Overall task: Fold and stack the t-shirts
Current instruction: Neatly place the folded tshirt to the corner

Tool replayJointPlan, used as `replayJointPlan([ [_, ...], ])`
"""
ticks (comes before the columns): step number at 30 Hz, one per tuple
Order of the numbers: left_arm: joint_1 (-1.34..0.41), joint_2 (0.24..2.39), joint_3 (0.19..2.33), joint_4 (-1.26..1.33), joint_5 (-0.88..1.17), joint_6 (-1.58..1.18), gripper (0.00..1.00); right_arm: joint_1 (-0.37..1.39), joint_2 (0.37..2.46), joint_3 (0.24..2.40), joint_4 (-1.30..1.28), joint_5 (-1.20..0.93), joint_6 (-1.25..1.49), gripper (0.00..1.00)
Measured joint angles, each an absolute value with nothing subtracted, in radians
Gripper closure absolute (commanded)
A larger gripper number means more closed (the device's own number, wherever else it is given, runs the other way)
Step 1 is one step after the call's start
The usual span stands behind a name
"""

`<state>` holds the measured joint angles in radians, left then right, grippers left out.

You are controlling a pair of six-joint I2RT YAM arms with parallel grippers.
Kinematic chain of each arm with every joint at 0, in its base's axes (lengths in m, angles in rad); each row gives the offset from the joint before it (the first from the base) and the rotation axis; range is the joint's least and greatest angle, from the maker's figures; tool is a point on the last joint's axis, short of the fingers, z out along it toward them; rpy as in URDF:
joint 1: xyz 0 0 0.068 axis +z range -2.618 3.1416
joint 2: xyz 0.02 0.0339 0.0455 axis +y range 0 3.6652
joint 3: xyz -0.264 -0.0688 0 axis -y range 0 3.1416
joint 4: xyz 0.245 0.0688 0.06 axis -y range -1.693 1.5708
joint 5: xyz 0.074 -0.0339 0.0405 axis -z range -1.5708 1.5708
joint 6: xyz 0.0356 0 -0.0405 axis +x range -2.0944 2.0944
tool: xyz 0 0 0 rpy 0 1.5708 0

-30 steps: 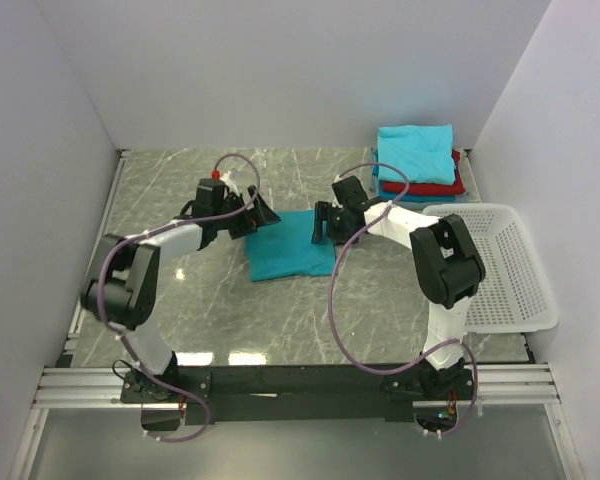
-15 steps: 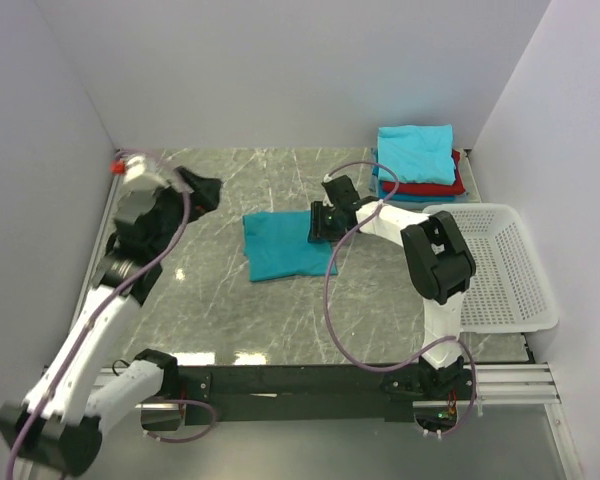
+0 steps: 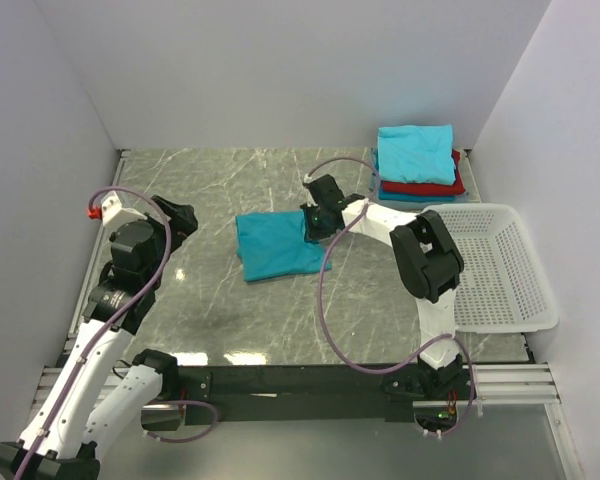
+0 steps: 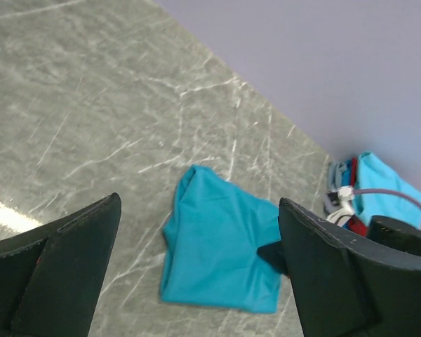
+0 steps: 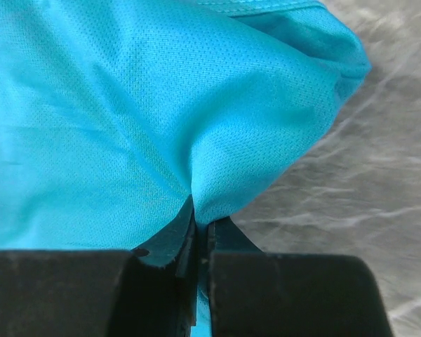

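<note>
Right gripper (image 5: 200,237): you are now pinching the edge of the folded t-shirt (image 3: 271,246).
Left gripper (image 4: 198,205): you are retreating, claw spread wide.
Meaning: folding looks done; the stack (image 3: 417,160) is waiting.

t-shirt (image 3: 272,246) centre, t-shirt stack (image 3: 417,158) far right, basket (image 3: 495,265) before it

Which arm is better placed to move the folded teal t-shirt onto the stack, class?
Right. The right gripper is shut on the teal t-shirt at its edge, on the side nearer the stack; the left gripper is open, apart from the cloth.
</note>
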<state>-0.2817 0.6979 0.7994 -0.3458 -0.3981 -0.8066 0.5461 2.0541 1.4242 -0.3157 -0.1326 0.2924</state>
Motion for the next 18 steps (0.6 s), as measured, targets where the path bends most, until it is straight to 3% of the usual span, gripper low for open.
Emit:
replayJointPlan([
  [18,-0.282,0.638,0.625,-0.245,-0.265,-0.824,0.01,0.540,2.038,1.529,-0.352,0.320,-0.131,1.00],
])
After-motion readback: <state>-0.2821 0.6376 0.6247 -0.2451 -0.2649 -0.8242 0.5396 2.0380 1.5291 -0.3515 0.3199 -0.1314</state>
